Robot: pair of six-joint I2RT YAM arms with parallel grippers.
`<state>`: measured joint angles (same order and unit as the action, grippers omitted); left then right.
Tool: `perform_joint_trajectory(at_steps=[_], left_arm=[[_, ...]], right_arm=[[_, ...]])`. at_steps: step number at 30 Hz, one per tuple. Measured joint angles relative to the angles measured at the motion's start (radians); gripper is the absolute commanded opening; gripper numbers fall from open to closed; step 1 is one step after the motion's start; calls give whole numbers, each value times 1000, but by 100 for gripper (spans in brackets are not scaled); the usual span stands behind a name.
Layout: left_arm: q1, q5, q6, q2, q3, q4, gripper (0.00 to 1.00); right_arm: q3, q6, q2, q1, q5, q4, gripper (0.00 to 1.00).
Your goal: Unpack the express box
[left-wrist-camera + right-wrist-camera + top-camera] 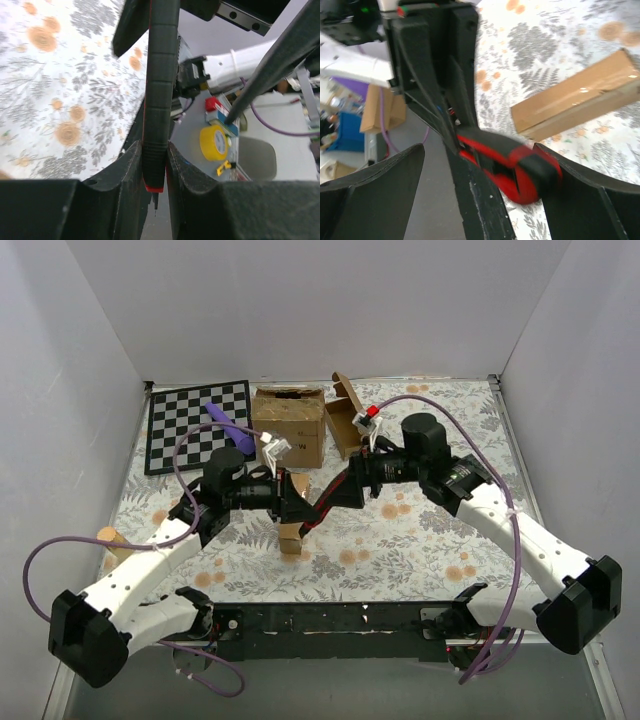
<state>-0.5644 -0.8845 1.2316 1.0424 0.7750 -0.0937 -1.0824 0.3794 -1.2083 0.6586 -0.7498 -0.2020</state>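
We saw the left gripper (155, 167) clamped nearly shut on a slim black ribbed tool w/ red trim (159, 100). The right gripper (480, 195) stood wide open around that tool's red-black end, gripping nothing. The small flat brown cardboard express box (290, 538) lay on the floral tablecloth (420, 540), approx. mid-table, just left of both gripper tips.

Top cam's up high behind the arm bases, looking down on the whole tabletop (420, 550). Left wrist cam hugs the left claw (155, 155), facing off the tabletop's edge. Right wrist cam hugs the right claw (480, 155), facing mostly sideways. All 3 catch the red-and-black tool (318, 509).
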Motion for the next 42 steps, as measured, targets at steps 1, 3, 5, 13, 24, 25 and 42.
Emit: perform_joint_trajectory(at_steps=[1,3,5,13,24,25,42], left_arm=[[18,26,-1,-20,0,-25,0],[60,83,-3,-55,0,-67,0],[106,175,-3,-92,0,-117,0],[233,593,127,-196,0,-214,0],[410,856,386,-164,-188,-232,0],[423,830,404,-143,-229,-214,0],[484,688,467,-6,-375,-42,30]], right_arm=[[0,0,5,-6,21,-8,97],[10,0,25,-24,72,-16,97],[37,2,64,-43,123,-17,98],[124,-3,202,-68,280,-16,98],[237,0,266,-68,331,-10,98],[242,1,266,-68,331,-6,98],[294,33,227,-68,315,37,98]])
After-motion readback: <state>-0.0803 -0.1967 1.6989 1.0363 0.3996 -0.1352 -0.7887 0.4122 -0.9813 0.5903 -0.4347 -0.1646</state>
